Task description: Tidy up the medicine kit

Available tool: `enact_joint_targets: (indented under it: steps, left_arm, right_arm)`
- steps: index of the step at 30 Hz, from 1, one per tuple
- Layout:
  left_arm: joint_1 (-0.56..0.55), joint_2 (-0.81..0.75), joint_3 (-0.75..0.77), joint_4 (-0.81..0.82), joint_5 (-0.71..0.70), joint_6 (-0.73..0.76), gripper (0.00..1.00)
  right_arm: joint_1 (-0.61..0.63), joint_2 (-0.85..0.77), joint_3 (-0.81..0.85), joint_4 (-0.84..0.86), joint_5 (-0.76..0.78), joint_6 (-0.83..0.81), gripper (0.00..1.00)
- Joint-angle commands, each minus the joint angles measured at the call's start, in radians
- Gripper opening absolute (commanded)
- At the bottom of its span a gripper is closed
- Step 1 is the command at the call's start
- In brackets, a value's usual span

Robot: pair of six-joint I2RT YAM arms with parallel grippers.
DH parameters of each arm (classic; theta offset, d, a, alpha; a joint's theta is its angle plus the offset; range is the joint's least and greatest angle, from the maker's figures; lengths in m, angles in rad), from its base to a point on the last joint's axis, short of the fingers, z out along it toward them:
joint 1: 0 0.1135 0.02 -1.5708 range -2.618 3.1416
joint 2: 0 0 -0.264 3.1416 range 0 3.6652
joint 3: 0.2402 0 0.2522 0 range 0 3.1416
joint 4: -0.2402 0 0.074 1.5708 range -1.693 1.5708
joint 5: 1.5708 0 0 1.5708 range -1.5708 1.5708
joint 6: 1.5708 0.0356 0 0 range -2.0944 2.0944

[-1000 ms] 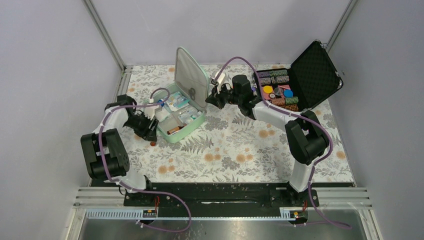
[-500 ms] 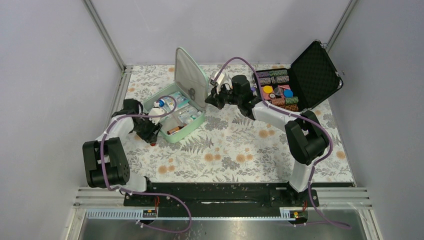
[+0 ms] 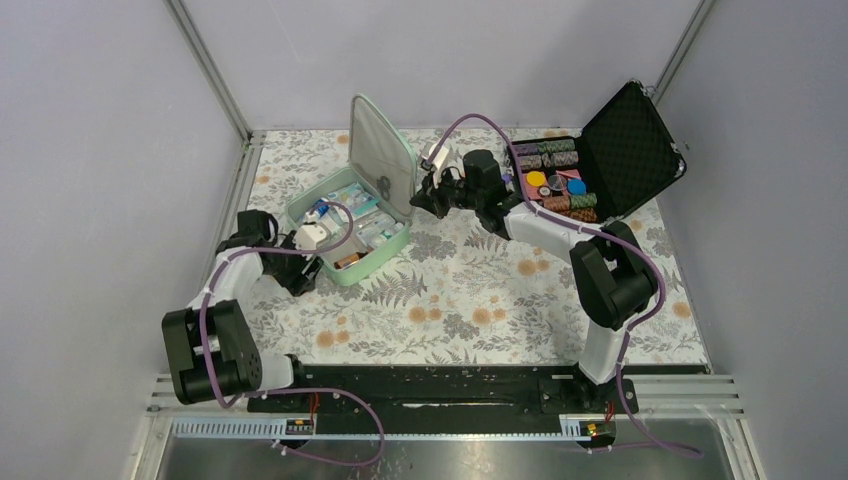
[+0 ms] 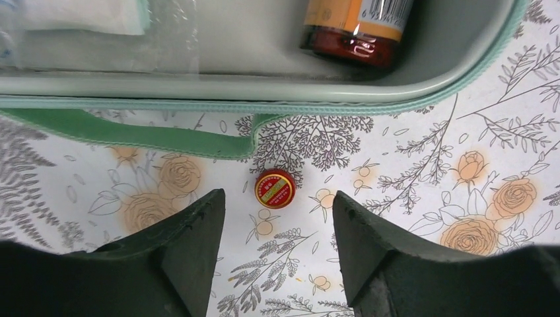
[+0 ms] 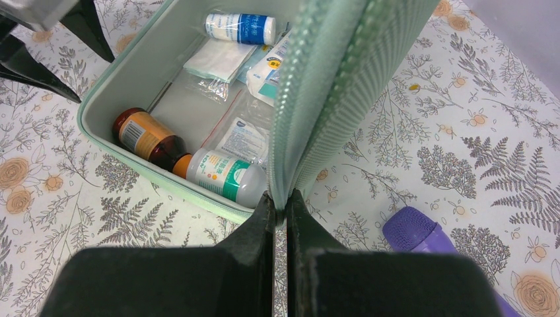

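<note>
The mint-green medicine kit (image 3: 345,277) lies open at the back left with its lid (image 3: 382,152) upright. My right gripper (image 3: 420,200) is shut on the lid's edge; the right wrist view shows the jaws (image 5: 280,205) pinching the lid (image 5: 343,72). Inside the tray (image 5: 109,89) lie a brown bottle (image 5: 142,135), a white green-labelled bottle (image 5: 224,175), a blue-labelled bottle (image 5: 241,28) and gauze packets (image 5: 221,59). My left gripper (image 3: 298,277) is open and empty above the cloth. A small round red tin (image 4: 275,188) lies just ahead of its fingertips (image 4: 205,218), outside the kit's rim (image 4: 198,105).
A black foam-lined case (image 3: 625,145) with colourful pieces stands open at the back right. A purple cylinder (image 5: 416,232) lies on the cloth right of the lid. The kit's green strap (image 4: 132,132) lies on the cloth by the tin. Grey walls enclose the table.
My left gripper has turned a little in place by the kit's near left corner and hangs over the red tin. The right gripper and the lid have not moved.
</note>
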Motion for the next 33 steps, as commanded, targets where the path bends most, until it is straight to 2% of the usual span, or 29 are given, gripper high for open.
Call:
enact_joint_targets:
  steps: [1, 15, 25, 33]
  left_arm:
    - [0.009, 0.072, 0.030, 0.017, 0.014, 0.032, 0.59]
    - [0.011, 0.130, 0.001, 0.095, -0.071, 0.062, 0.47]
    - [0.010, 0.142, -0.024, 0.083, -0.077, 0.094, 0.44]
    - [0.010, 0.157, -0.021, 0.091, -0.087, 0.084, 0.30]
  right_arm:
    - [0.025, 0.007, 0.001, -0.120, -0.028, 0.009, 0.00]
    - [0.026, 0.010, 0.005, -0.131, -0.022, 0.005, 0.00]
    - [0.027, 0.013, 0.002, -0.136, -0.021, 0.000, 0.00]
    - [0.026, 0.015, 0.001, -0.139, -0.019, -0.003, 0.00]
